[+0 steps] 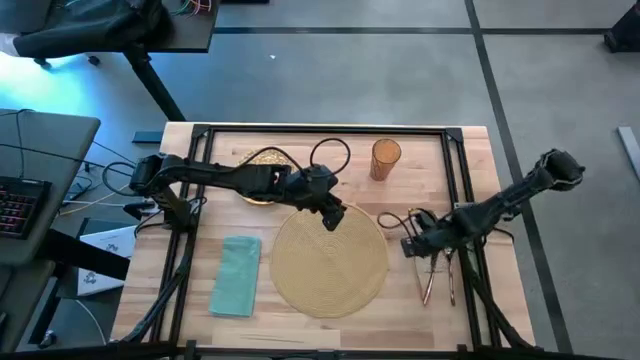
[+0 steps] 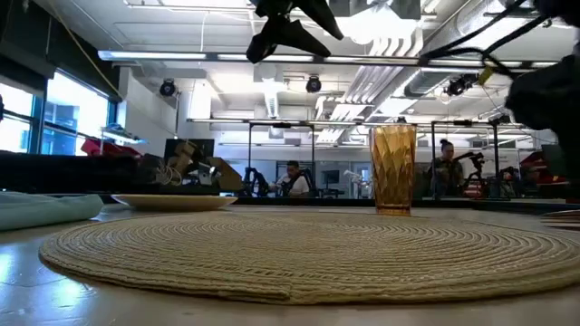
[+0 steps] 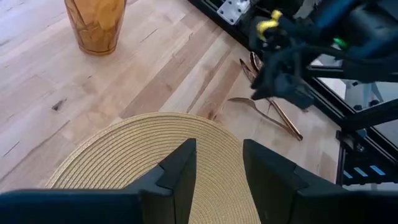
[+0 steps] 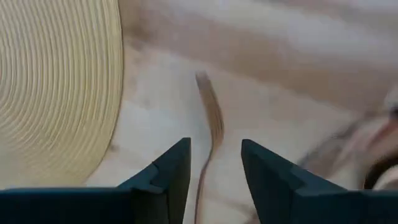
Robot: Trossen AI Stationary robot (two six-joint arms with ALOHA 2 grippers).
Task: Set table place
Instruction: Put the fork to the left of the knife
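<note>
The tan woven placemat (image 1: 330,262) lies at the table's middle. The teal napkin (image 1: 237,275) lies flat to its left. The gold plate (image 1: 262,172) rests on the wood beyond it, partly hidden by my left arm. The amber tumbler (image 1: 385,158) stands upright at the far side. Copper cutlery (image 1: 437,278) lies on the wood right of the placemat. My left gripper (image 1: 333,218) hangs open above the placemat's far edge (image 3: 161,124), holding nothing. My right gripper (image 1: 412,245) is open above the cutlery, with a copper piece (image 4: 212,121) on the table below its fingers.
The black rail frame (image 1: 320,130) runs round the tabletop, and cables (image 1: 330,152) loop near the plate. Bare wood shows between the tumbler and the placemat. A grey desk with a keyboard (image 1: 20,200) stands left of the table.
</note>
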